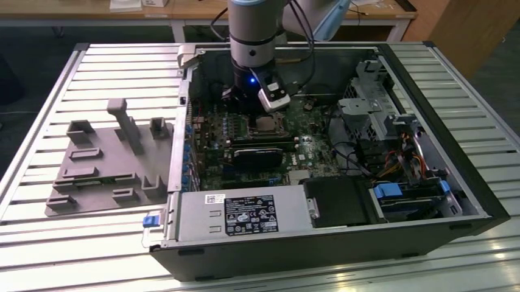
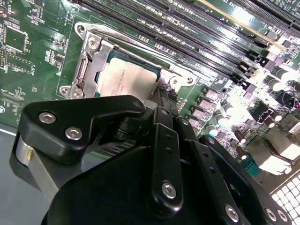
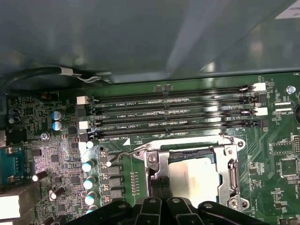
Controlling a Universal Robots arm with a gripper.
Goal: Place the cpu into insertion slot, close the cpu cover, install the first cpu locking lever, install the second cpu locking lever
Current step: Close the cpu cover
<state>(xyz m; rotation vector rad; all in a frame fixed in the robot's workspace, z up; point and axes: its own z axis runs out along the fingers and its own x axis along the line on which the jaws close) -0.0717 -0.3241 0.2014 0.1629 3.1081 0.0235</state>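
The open computer case (image 1: 325, 243) lies on a slatted table (image 1: 49, 243). The arm (image 1: 253, 36) reaches down into it over the green board (image 3: 267, 136), above the insertion slot (image 3: 187, 157).

Around the slot are four long black memory slots (image 3: 173, 111) side by side and a row of small round capacitors (image 3: 87, 166). In the exterior view a black block (image 1: 256, 158) sits just beside it. A power supply box (image 1: 243, 216) fills the case's near edge, and loose cables (image 1: 354, 161) run toward the exterior view's right. One grey tray of holders (image 1: 97, 170) sits on the table at the exterior view's left, right beside the case.

The cpu (image 3: 194, 180) lies flat in the insertion slot, with the cpu cover (image 3: 232, 171) down around it as a silvery frame. The gripper (image 3: 159, 186) has its two fingers together and grips nothing; their tips are at the frame's edge, just beside the cpu. One thin wire lever (image 3: 119, 157) with a rounded end sticks out from the slot's side. Whether it is latched cannot be told.

In both wrist views the gripper's black body hides the near part of the cpu and cover. In the exterior view the arm's wrist stands over part of the slot.
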